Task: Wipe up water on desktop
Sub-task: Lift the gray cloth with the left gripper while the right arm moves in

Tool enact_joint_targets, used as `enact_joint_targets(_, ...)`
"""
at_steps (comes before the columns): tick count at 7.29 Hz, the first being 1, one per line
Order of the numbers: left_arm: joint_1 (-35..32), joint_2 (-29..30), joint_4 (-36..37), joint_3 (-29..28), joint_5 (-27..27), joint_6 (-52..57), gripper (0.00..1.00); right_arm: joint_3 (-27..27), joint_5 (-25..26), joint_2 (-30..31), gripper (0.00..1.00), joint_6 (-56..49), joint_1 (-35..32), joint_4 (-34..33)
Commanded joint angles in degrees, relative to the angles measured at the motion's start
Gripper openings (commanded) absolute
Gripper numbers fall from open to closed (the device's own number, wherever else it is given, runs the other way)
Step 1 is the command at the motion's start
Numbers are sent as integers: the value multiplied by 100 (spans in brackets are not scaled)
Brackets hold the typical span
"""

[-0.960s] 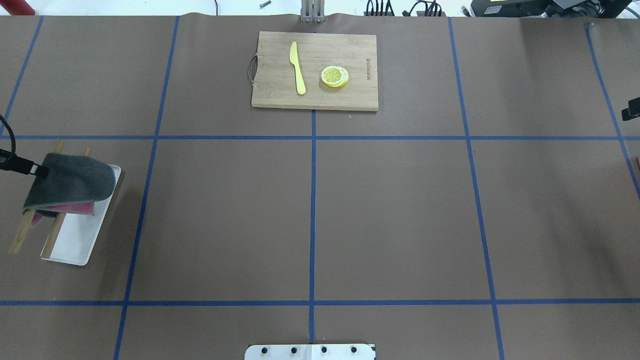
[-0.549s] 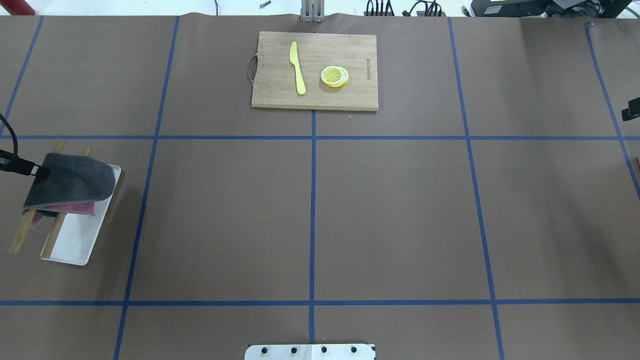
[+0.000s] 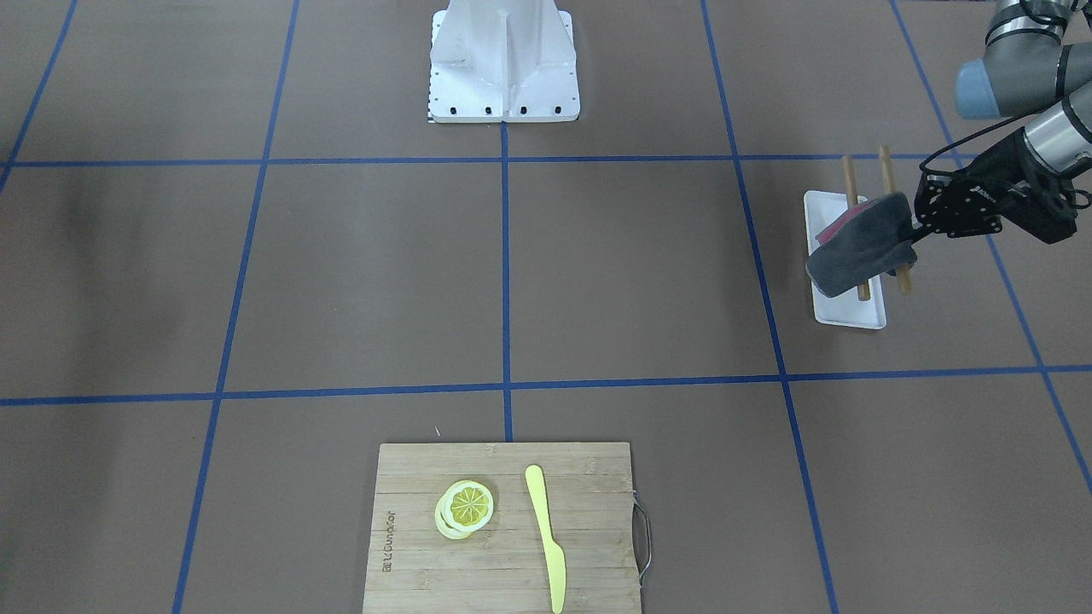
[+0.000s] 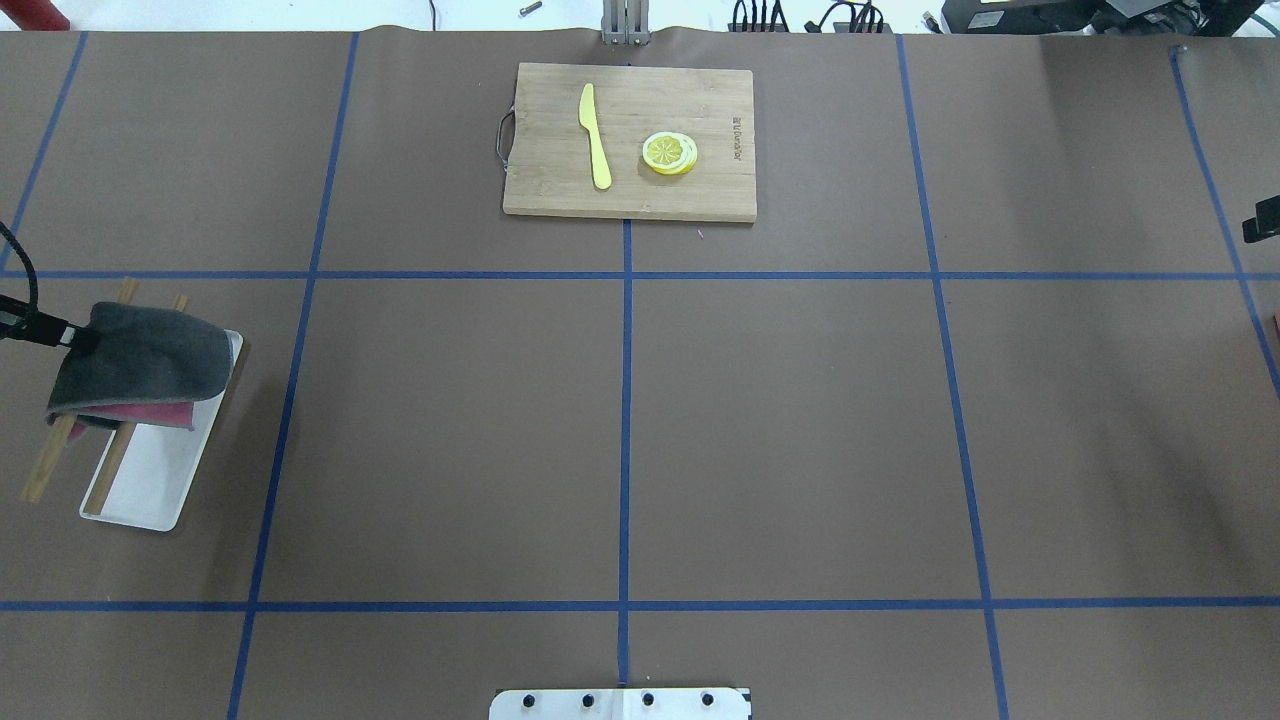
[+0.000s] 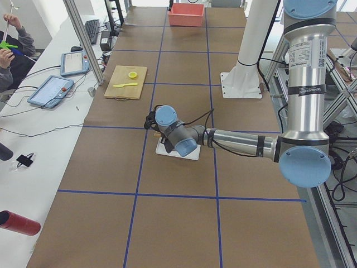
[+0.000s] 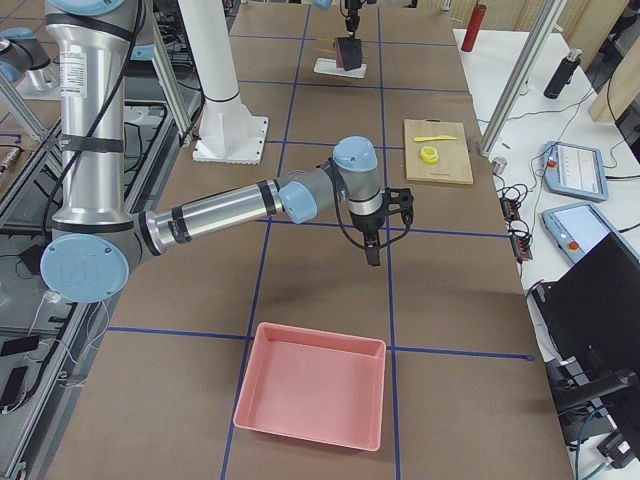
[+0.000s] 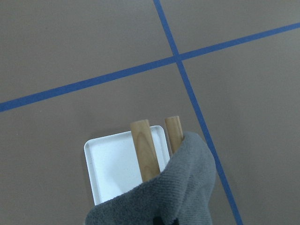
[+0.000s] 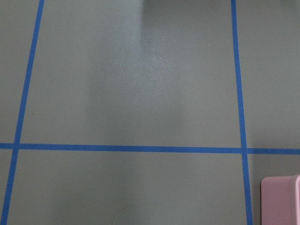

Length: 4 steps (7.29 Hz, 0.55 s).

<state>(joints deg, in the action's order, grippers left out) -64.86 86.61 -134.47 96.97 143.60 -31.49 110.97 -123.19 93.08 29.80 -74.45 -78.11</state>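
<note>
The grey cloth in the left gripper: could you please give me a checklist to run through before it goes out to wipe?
1. Left gripper shut on grey cloth: ok.
2. Cloth free of wooden sticks and white tray: no.
3. Water located on desktop: cannot tell, none visible.
4. Cutting board away from the cloth: ok.
5. Right gripper far from the cloth: ok.

Likely robotics lab: tape-gridded desktop [image 4: 780, 430]
</note>
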Motion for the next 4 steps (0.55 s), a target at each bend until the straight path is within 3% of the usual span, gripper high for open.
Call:
enact_joint_targets(1, -44, 31, 8, 172, 19, -276, 0, 30, -29, -35, 100, -26, 1, 33)
enact_joint_targets(4, -62, 1056, 35, 348, -191, -2714, 0, 48, 110, -367, 100, 219, 491, 690)
